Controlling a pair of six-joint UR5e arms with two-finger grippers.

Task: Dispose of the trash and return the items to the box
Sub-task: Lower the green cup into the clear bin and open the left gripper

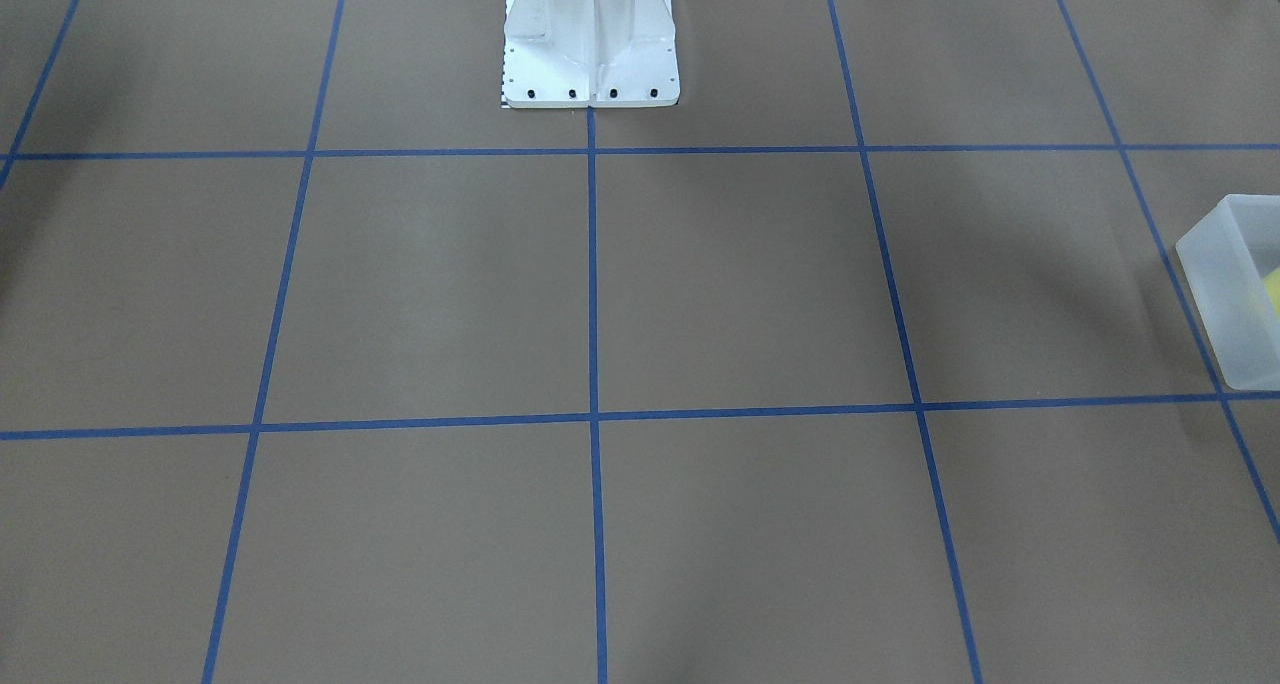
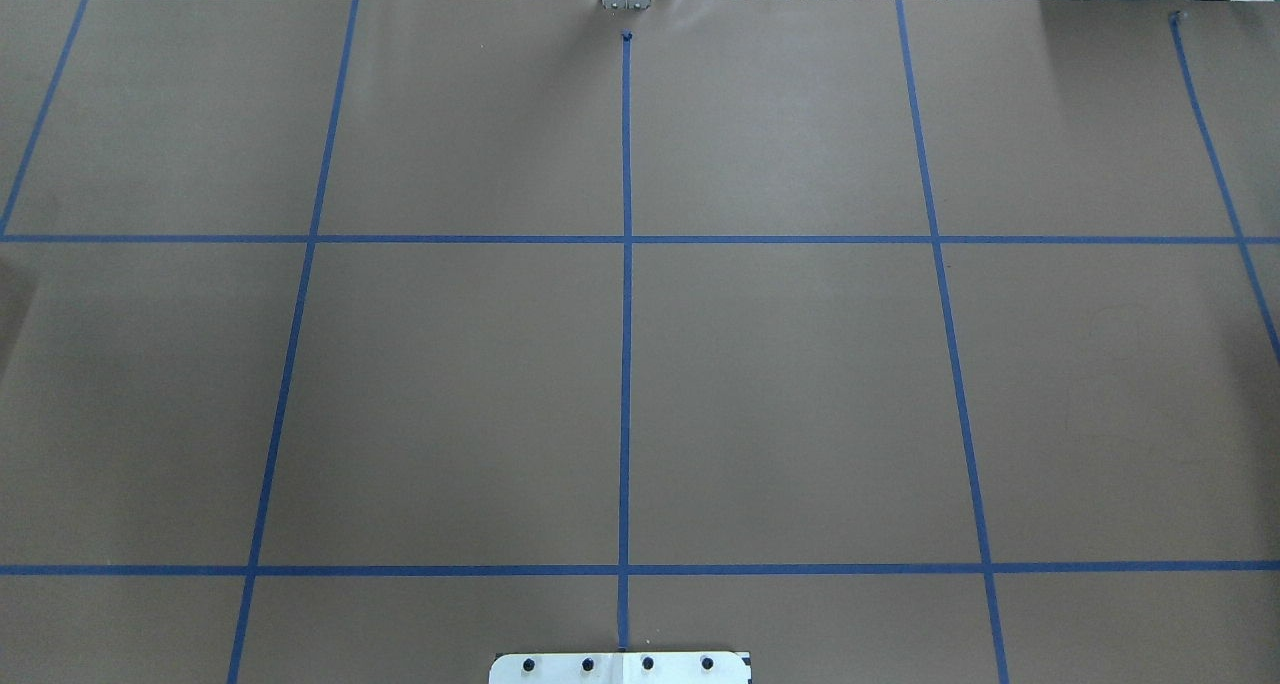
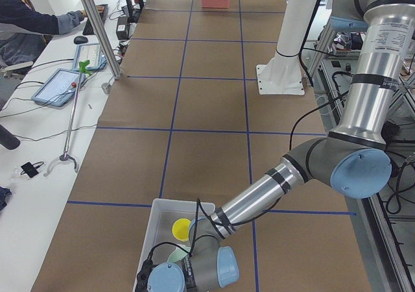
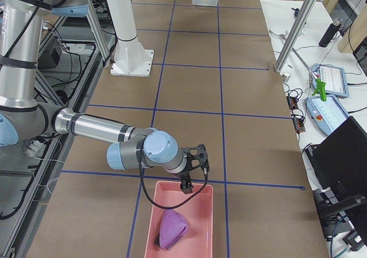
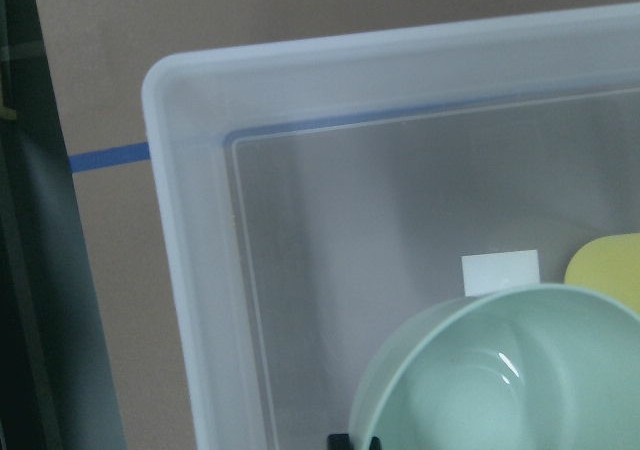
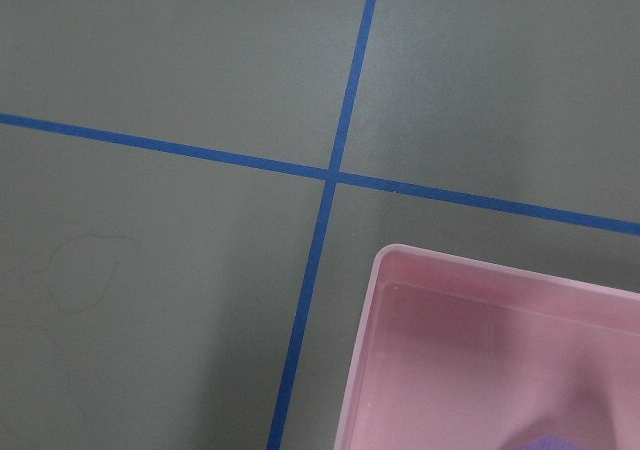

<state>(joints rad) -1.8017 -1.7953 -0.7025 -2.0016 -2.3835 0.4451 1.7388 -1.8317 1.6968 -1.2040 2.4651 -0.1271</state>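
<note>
The frosted-white box (image 5: 190, 270) stands at the table's end on my left; it also shows in the exterior left view (image 3: 150, 230) and at the front-facing view's right edge (image 1: 1215, 284). The pale-yellow cup (image 3: 181, 228) stands inside it, and its edge shows in the left wrist view (image 5: 608, 265). The mint-green bowl (image 5: 490, 380) hangs tilted over the box floor. My left gripper (image 5: 355, 442) pinches the bowl's rim; only its dark fingertips show. My right gripper (image 4: 186, 188) hovers over the near end of a pink bin; it is open.
The pink bin (image 4: 198, 196) at the table's right end holds a purple cloth (image 4: 172, 228). The white robot pedestal (image 1: 592, 39) stands at the table's back middle. Blue tape lines grid the brown table. An operator's desk with tablets runs along the far side.
</note>
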